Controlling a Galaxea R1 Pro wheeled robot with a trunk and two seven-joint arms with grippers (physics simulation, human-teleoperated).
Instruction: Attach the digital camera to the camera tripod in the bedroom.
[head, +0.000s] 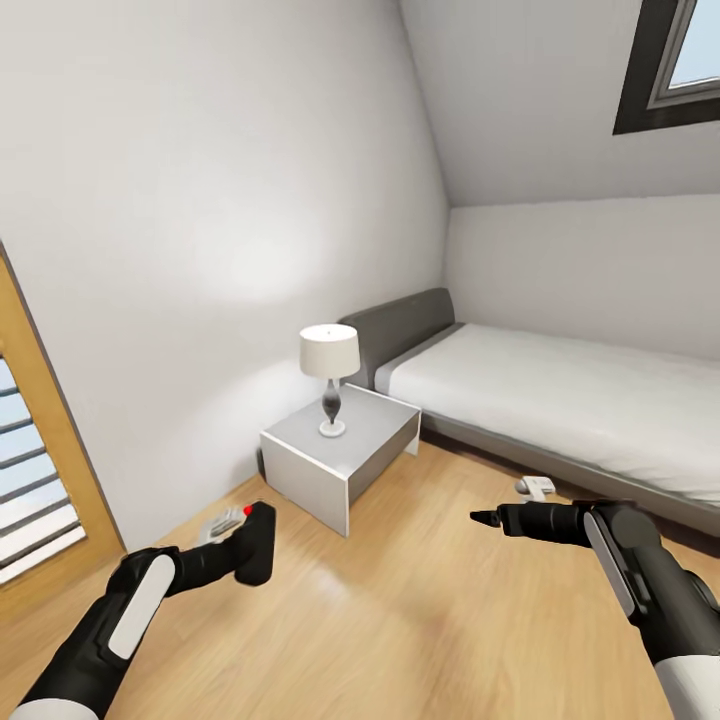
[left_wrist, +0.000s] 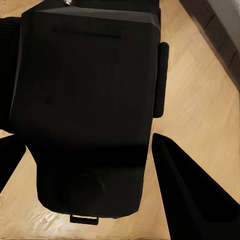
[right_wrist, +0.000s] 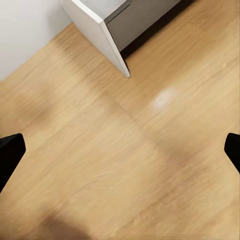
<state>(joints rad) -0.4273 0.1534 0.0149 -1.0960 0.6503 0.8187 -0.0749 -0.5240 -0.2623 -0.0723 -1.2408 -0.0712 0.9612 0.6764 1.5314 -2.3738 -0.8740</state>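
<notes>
- Clearly, the digital camera (left_wrist: 85, 110) is clamped between the fingers (left_wrist: 192, 195) of the left gripper (head: 255, 545); in the left wrist view its black body is seen pressed between the two dark fingertips, with wood floor behind it.
- From the head view, the camera's small red button (head: 247, 511) is seen on the side turned toward the wall, and the camera is held low above the floor at the left of the scene.
- The right gripper (head: 487, 518) is held with its jaws spread wide and nothing between them; in the right wrist view one fingertip (right_wrist: 10, 150) is seen at each edge of the frame, with bare plank floor (right_wrist: 125, 165) between.
- Both black forearms are extended forward over the light wood floor, well apart from each other.
- A white bedside table (head: 340, 450) is placed in the corner ahead, between the two grippers in the head view; its corner (right_wrist: 107, 35) is also caught by the right wrist camera.
- A lamp (head: 329, 375) with a white shade and a dark base is stood on that table.
- A grey-framed bed (head: 560, 400) with a white mattress is set just beside the table, along the far wall.
- A small pale object is seen near the bed frame; what it is cannot be told.
- A slatted wooden door (head: 40, 470) is visible at the left edge, and a dark-framed skylight (head: 665, 60) in the sloped ceiling.
</notes>
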